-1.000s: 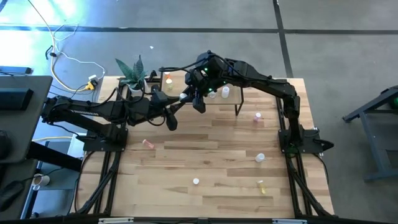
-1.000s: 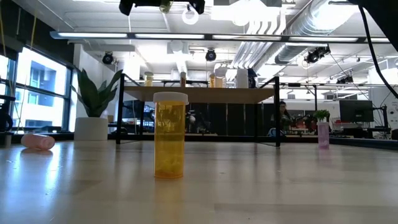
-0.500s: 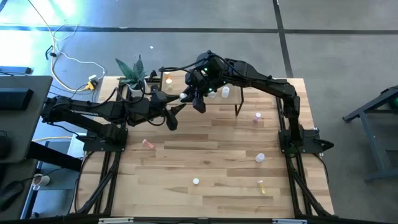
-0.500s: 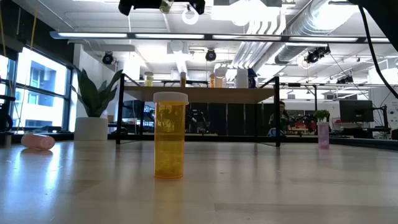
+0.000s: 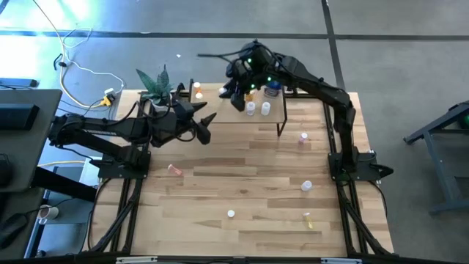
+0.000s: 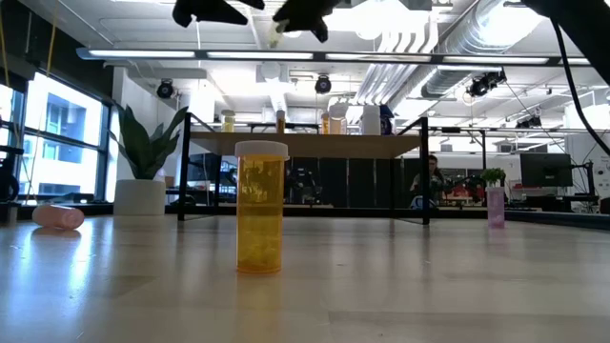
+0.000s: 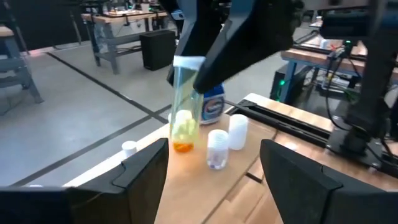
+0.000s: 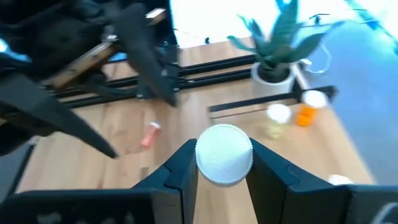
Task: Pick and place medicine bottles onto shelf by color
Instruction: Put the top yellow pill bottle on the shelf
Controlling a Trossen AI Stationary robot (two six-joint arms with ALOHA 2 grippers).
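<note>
right gripper (image 7: 205, 62) pinching yellow bottle (image 7: 185, 102), white cap up, above shelf (image 5: 220, 117) | left gripper (image 5: 205, 125) spread, empty, waiting beside shelf | lower it upright near the yellow/orange bottles (image 8: 292, 115), probably that colour group, clear of white vials (image 7: 227, 138), release only once seated

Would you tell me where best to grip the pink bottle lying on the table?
Take the pink bottle across the middle of its body, coming straight down from above: it lies on its side, long body exposed. The open left gripper is nearer; the right gripper holds a yellow bottle.
</note>
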